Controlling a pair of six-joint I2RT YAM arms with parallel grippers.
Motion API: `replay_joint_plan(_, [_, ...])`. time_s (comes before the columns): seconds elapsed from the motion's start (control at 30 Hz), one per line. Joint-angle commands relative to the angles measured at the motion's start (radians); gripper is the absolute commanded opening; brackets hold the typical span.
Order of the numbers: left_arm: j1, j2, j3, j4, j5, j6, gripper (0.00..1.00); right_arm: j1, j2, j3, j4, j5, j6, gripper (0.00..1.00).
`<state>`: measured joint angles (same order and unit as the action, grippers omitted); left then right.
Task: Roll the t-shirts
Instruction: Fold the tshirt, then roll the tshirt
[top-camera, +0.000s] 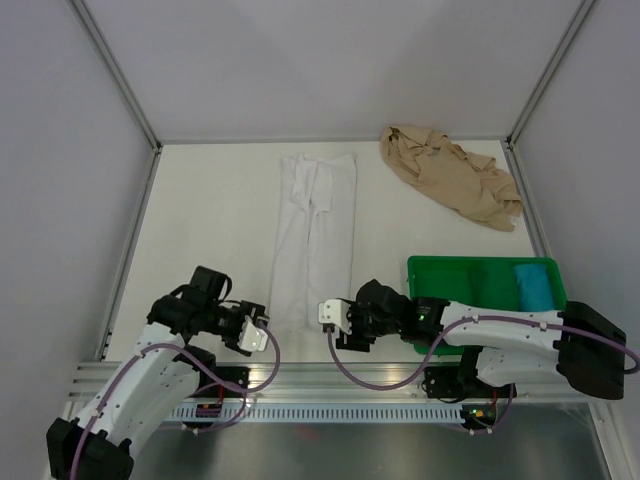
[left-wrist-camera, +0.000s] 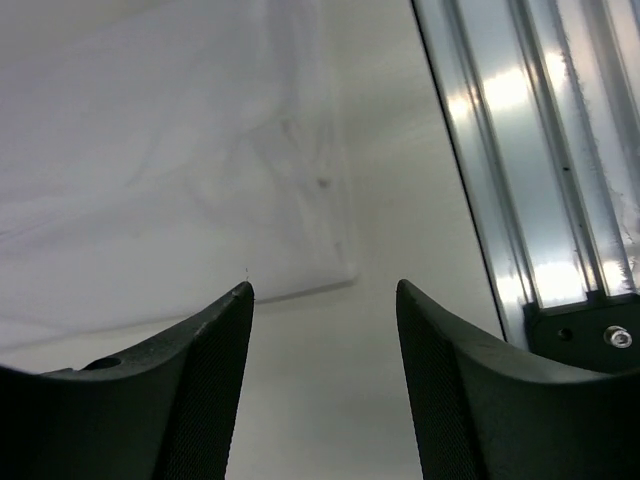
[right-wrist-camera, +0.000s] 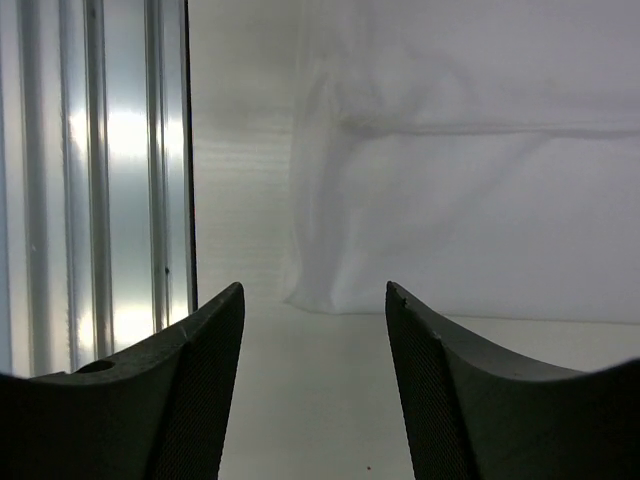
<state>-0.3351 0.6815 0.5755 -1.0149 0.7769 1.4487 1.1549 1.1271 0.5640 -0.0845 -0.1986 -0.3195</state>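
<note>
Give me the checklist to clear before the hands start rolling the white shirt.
1. White shirt folded into a long, flat strip: ok.
2. Left hand open with nothing between its fingers: ok.
3. Right hand open with nothing between its fingers: ok.
4. Hands placed at the strip's near end, one on each side: ok.
5. Tan shirt laid out flat for its turn: not ok, it lies crumpled in the far right corner.
6. Right arm clear of the green tray: cannot tell, the two overlap in the top view.
</note>
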Motion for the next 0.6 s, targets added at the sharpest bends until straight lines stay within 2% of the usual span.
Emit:
replay_joint_plan(0.0, [-0.039, -0.013, -0.132, 0.126, 0.091, 0.194, 0.66, 0.008, 0.080, 0.050, -0.147, -0.055, -0.235, 0.64])
replay_joint_plan(0.07, [-0.070, 0.021, -0.164, 0.267, 0.067, 0.153, 0.66, 0.025, 0.141, 0.062, -0.161, -0.056, -0.295, 0.62])
replay_joint_plan(0.13, [-0.081, 0.131, -0.158, 0.320, 0.039, 0.099, 0.65, 0.031, 0.186, 0.065, -0.144, -0.039, -0.314, 0.61])
replay_joint_plan(0.23, [-0.082, 0.281, -0.109, 0.326, 0.018, 0.108, 0.63, 0.031, 0.214, 0.068, -0.095, 0.001, -0.331, 0.60])
replay_joint_plan(0.4, [-0.085, 0.345, -0.134, 0.326, -0.054, 0.258, 0.56, 0.031, 0.249, 0.059, -0.020, -0.044, -0.328, 0.59])
replay_joint_plan(0.57, [-0.084, 0.429, -0.109, 0.325, -0.096, 0.243, 0.56, 0.032, 0.304, 0.088, -0.044, -0.061, -0.337, 0.55])
